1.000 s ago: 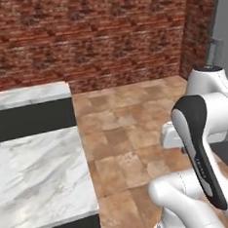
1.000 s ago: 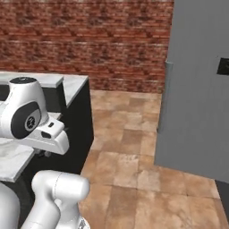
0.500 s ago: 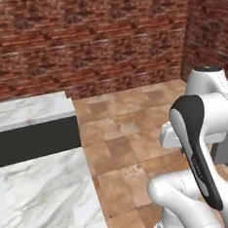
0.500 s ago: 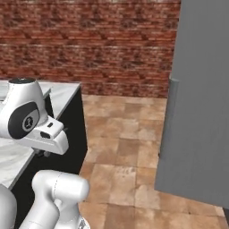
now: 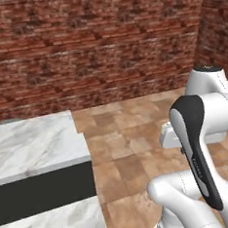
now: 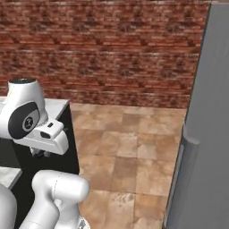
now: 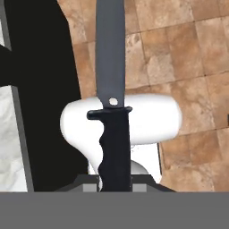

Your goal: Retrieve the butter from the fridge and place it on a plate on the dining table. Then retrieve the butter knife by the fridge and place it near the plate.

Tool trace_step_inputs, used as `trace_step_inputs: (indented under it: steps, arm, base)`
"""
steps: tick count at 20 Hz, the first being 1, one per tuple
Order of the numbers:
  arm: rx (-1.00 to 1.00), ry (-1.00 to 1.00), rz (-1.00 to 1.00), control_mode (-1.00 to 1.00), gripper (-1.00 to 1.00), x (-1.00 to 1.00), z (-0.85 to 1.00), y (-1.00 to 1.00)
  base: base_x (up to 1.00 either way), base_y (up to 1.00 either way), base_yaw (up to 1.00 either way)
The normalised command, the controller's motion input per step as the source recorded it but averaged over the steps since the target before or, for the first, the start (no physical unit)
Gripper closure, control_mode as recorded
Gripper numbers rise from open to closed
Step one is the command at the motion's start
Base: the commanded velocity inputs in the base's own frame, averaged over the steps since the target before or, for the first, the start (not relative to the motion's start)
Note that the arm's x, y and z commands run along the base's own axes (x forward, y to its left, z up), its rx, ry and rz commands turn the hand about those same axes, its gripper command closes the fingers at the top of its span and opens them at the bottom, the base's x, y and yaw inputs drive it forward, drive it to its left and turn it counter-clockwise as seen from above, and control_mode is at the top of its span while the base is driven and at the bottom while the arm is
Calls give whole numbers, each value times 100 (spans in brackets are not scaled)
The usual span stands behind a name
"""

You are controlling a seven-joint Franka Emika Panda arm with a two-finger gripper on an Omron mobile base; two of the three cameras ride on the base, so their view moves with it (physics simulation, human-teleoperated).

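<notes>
The butter knife (image 7: 111, 67) has a black grooved handle and a long grey blade. In the hand view it points away from me over the tiled floor. My gripper (image 7: 115, 181) is shut on the knife's handle. The grey fridge (image 6: 210, 125) fills the right edge of the right base view, with its slim vertical handle (image 6: 180, 179) nearest me. My white arm (image 5: 202, 147) is folded close in front of the base. The butter and the plate are out of view.
A marble top (image 5: 33, 142) with dark sides lies to my left; I cannot tell whether it is the dining table. Brown floor tiles (image 6: 129, 147) stretch between it and the fridge. A red brick wall (image 5: 95, 44) closes the far side.
The whole picture has shifted, so the base has moved: the fridge slid right and out of the left base view. The knife stays held in the shut gripper.
</notes>
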Motion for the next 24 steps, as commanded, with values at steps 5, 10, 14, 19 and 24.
trace_step_inputs:
  steps: [5, 10, 14, 19, 24]
  arm:
    - [0, 0, 0, 100, 100, 0, 0, 0]
    - [0, 0, 0, 100, 100, 0, 0, 0]
    - [0, 0, 0, 100, 100, 0, 0, 0]
    - [0, 0, 0, 100, 100, 0, 0, 0]
    - [0, 0, 0, 100, 100, 0, 0, 0]
  base:
    - [100, 14, -8]
    - [100, 9, -7]
    - [100, 10, -4]
    - [100, 1, -1]
    - [100, 1, -1]
